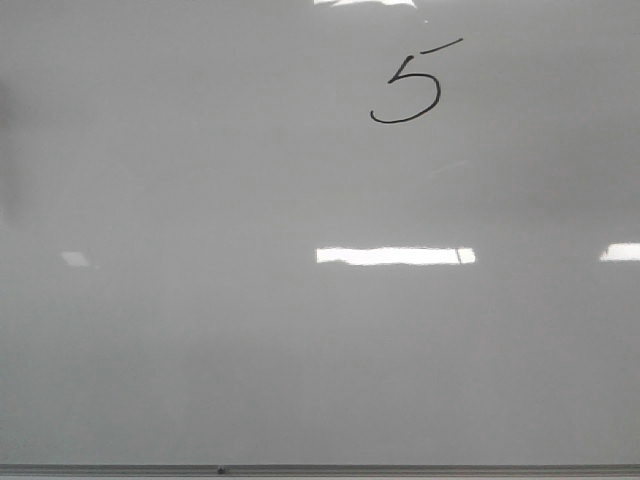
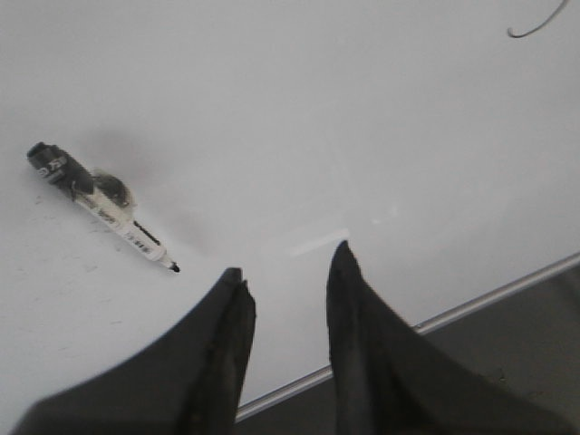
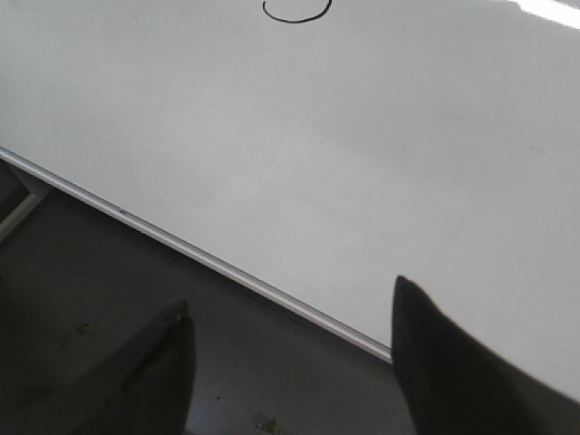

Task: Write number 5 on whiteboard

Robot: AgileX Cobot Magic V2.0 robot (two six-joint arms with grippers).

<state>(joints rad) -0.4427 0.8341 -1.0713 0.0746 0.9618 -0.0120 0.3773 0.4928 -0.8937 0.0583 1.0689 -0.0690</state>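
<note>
- Nearest the robot, along the board's lower rim, both grippers hung empty: the left gripper (image 2: 285,272) held its jaws a modest gap apart with nothing between them, and the right gripper (image 3: 290,313) had its jaws spread wide, gripping nothing either.
- Below the right gripper lay the thin metal frame edge (image 3: 227,272) and a dark floor (image 3: 109,281) beyond it, so that arm sat over the rim rather than over the writing surface.
- Just ahead of the left gripper, a marker pen (image 2: 100,204) lay flat on the whiteboard (image 1: 200,330), uncapped, its dark tip pointing towards the jaws and its long axis running slantwise away from them; it was apart from both fingers.
- The left arm was plainly the nearer one to the pen; the right wrist view did not show it at all.
- Farther off, high on the board and right of centre in the front view, stood the number 5 (image 1: 407,90), complete with slanted top stroke and open belly.
- With the digit drawn and the pen set down, the task looked finished; any further move would likely be a withdrawal only.
</note>
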